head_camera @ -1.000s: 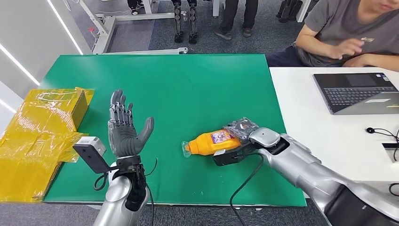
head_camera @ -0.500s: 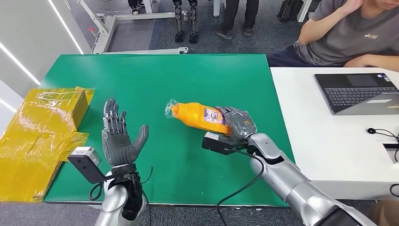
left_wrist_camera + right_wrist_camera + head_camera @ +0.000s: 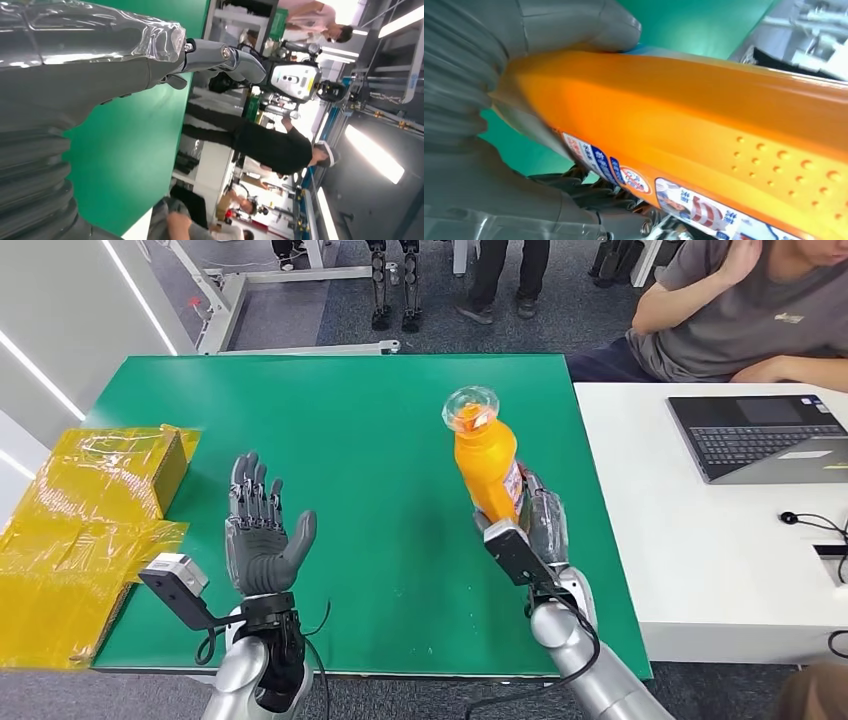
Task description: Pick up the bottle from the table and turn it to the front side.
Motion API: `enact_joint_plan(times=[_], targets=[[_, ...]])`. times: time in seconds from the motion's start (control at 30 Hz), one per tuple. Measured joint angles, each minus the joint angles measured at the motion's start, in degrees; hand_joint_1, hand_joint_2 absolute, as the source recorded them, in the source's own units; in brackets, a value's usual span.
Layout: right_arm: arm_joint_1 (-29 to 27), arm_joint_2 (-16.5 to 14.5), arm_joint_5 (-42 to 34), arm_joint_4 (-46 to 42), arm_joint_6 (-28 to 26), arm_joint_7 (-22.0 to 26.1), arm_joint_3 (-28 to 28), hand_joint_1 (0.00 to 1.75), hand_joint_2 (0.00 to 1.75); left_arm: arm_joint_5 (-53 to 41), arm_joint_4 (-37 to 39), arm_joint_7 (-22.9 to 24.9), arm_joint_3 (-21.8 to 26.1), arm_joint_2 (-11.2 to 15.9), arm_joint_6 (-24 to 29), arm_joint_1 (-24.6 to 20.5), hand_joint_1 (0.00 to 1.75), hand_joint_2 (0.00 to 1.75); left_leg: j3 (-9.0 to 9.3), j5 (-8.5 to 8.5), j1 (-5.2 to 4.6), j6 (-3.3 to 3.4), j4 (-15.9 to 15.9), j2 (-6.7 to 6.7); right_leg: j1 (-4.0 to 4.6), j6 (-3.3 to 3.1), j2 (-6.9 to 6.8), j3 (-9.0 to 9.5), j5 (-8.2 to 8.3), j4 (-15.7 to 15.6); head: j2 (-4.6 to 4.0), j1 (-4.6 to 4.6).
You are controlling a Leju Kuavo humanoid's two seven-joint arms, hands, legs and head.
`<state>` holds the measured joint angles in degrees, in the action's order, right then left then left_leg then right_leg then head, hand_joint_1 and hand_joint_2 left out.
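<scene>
- I read the pick-up as done: the right hand (image 3: 535, 520) grips the orange bottle (image 3: 487, 468) around its lower body and holds it above the green table (image 3: 380, 420), clear of the surface.
- The bottle stands close to upright in the head view, its clear cap (image 3: 471, 404) uppermost and tipped a little away from me.
- From the right wrist view I see the thumb (image 3: 574, 22) pressed on one side of the orange body and the darker fingers (image 3: 584, 192) wrapped under the other, so the hold looks firm.
- A printed label (image 3: 704, 207) runs along the bottle on the side next to those fingers; in the head view just a sliver of it shows at the bottle's edge near the hand, with plain orange plastic towards me.
- My judgement: the turn to the front side is not finished, since the label does not yet face forward. What is left is a rotation about the bottle's long axis.
- The left hand (image 3: 258, 535) hovers over the near left part of the table, palm up, fingers spread and holding nothing; it is well apart from the bottle.
- A yellow wrapped package (image 3: 85, 525) lies at the table's left edge, and a person (image 3: 740, 315) sits at the white desk (image 3: 690, 540) with a laptop (image 3: 760, 435), none of it near the bottle.
</scene>
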<state>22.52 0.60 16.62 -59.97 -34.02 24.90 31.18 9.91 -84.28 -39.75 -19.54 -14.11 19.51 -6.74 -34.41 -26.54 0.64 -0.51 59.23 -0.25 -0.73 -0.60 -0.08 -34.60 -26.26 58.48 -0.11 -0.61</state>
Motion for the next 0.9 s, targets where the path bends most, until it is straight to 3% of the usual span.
enact_joint_plan(times=[0.2,0.4,0.7,0.9], targets=[[-1.97,-2.43,-2.33,-0.57,-0.35,1.58,-0.65,1.75,1.75,3.25,0.01,1.3,-0.23,0.04,-6.24,-0.09,0.0,1.75,0.01,0.0,0.0,0.0,0.0,0.02,0.0,0.0,0.03,-0.01,0.0,0.01,0.0,-0.01],[-1.62,-4.5,0.54,-0.43,1.3,1.31,-0.44,1.75,1.75,4.38,0.92,1.67,-0.55,0.02,-12.88,-1.09,0.0,1.75,0.01,0.01,0.0,0.0,0.0,0.01,0.0,0.0,0.03,0.0,0.0,0.01,0.0,0.0],[0.88,-5.81,6.26,1.43,10.04,-1.52,1.72,1.75,1.75,2.04,3.21,2.14,-0.76,-0.63,-17.51,-2.78,0.0,1.75,0.01,0.01,0.0,0.0,0.0,0.01,0.0,0.0,0.01,0.0,0.0,0.01,0.0,-0.01],[1.17,-5.89,9.33,0.54,19.05,-2.93,3.85,1.75,1.75,1.74,4.86,2.58,-0.71,-0.94,-19.86,-3.67,0.0,1.75,0.01,0.0,0.0,0.0,0.0,0.01,0.0,0.0,0.02,0.0,0.0,0.01,0.0,0.0]])
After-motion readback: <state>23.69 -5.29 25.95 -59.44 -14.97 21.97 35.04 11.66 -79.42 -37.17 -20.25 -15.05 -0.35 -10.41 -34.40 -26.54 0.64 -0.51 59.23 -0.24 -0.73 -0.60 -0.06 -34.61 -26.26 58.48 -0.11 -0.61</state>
